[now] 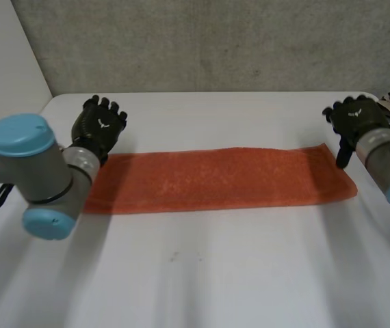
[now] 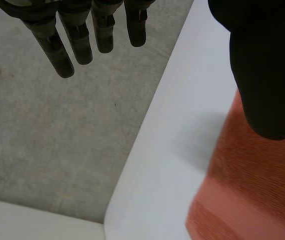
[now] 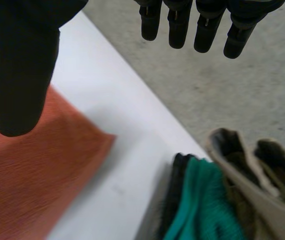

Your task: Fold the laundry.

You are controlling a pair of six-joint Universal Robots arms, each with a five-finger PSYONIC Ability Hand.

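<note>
Long orange towelling cloth (image 1: 219, 179) flat on white desk (image 1: 215, 273). Left hand (image 1: 99, 128) by cloth's left end, right hand (image 1: 354, 117) by its right end, both open, empty, equally near.

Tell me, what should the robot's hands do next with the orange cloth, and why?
The orange cloth lies flat in a long strip. The left hand and right hand are open, one at each end, holding nothing. So they should probably drop down and pinch the far corners.
</note>
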